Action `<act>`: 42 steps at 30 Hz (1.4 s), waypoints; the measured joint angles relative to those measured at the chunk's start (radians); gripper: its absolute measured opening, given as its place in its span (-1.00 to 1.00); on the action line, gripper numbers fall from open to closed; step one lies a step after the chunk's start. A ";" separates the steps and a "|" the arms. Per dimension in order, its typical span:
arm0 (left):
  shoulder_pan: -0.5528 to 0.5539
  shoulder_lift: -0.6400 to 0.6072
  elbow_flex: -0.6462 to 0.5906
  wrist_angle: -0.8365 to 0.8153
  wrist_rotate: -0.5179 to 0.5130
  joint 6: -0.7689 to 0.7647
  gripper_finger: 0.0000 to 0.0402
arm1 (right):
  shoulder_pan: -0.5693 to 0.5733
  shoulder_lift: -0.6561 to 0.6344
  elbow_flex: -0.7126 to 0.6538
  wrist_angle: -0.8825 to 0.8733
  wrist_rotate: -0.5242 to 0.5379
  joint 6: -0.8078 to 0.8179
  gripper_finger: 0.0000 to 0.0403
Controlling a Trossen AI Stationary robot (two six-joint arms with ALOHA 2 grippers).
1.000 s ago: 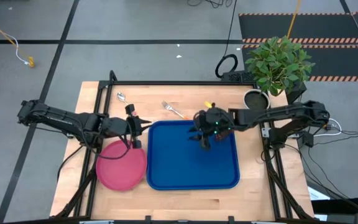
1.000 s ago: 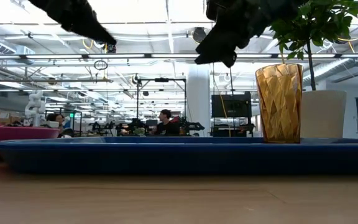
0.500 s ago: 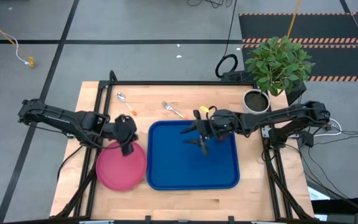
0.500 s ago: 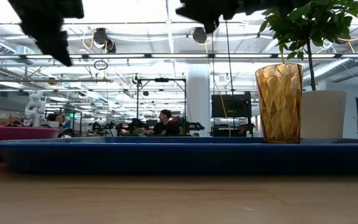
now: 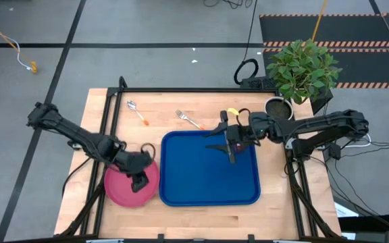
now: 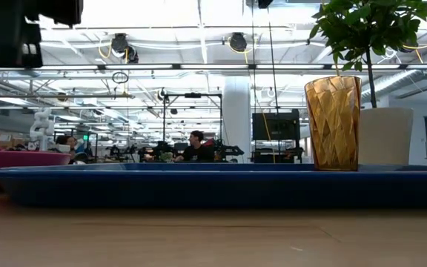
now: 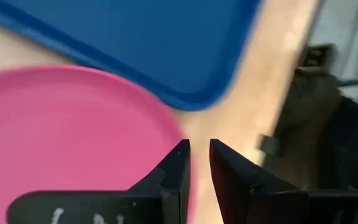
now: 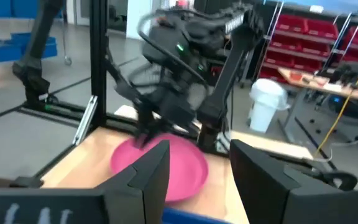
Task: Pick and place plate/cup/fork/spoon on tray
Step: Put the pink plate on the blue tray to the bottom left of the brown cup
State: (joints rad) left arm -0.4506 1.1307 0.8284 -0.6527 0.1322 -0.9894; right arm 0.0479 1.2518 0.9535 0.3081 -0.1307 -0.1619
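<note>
Left gripper [image 7: 199, 163] points down over the edge of the pink plate [image 7: 61, 130], its two dark fingers [image 7: 173, 171] with a narrow gap between them, nothing held. Blue tray [image 7: 166, 43] lies just beside the plate, rounded corner near the fingertips. Bare wooden table [image 7: 260, 106] shows past the tray corner. Blurred dark frame [image 7: 316, 112] at the table's edge.
</note>
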 joint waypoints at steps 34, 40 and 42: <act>-0.299 0.470 0.077 0.022 0.003 -0.209 -0.69 | 0.026 0.000 0.000 -0.118 0.000 0.068 -0.21; -0.300 0.576 0.084 0.016 0.018 -0.196 -0.53 | 0.026 0.000 0.000 -0.119 0.000 0.064 -0.21; -0.296 0.593 0.084 0.006 0.030 -0.189 -0.47 | 0.026 0.000 0.000 -0.119 0.000 0.061 -0.21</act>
State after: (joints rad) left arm -0.7469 1.7239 0.9127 -0.6463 0.1622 -1.1781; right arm 0.0738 1.2522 0.9531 0.1890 -0.1307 -0.1011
